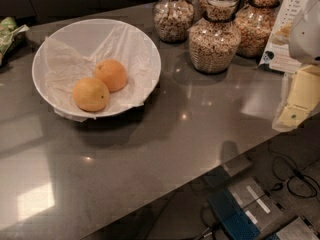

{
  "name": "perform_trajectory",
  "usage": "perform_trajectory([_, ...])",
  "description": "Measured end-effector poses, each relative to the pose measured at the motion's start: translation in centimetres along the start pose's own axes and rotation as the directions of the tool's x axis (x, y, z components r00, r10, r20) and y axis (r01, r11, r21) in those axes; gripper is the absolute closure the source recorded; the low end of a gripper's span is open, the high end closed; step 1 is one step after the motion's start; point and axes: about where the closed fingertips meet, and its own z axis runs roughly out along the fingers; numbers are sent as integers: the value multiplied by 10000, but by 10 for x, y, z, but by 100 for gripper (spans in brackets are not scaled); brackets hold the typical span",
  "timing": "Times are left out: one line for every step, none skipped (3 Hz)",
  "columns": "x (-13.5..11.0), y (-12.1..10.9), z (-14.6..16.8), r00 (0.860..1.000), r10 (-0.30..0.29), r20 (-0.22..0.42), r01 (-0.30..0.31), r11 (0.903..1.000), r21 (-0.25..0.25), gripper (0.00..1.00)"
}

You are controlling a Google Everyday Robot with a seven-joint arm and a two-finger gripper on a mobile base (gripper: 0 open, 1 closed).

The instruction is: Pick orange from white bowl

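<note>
The white bowl [145, 44], wide and shallow and lined with crumpled white paper, stands at the back left of the grey counter. Two round fruits lie side by side in it. The orange [91, 94] is the paler yellow-orange one at the front left. A deeper reddish-orange fruit [112, 74] touches it from behind and to the right. My gripper [299, 102], pale yellow below a white arm part, is at the right edge of the camera view. It hangs over the counter's right end, far from the bowl and holding nothing that I can see.
Four glass jars of grain [214, 40] stand at the back, just right of the bowl. A printed card [287, 29] leans behind the gripper. A green packet [7, 31] lies at the far left. The counter's front edge [200, 176] runs diagonally, with cables and blue gear on the floor below.
</note>
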Motion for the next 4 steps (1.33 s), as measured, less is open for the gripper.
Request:
perform_trajectory([0, 0, 0, 10000, 0, 0, 0, 10000, 0, 0])
perform_trajectory([-20, -8, 13, 9987, -356, 363, 355, 9994, 50, 0])
perform_trajectory([-70, -25, 34, 9873, -1224, 1013, 1228, 9924, 28, 0])
perform_trajectory([-126, -35, 42, 9627, -2122, 1679, 2134, 9769, 112, 0])
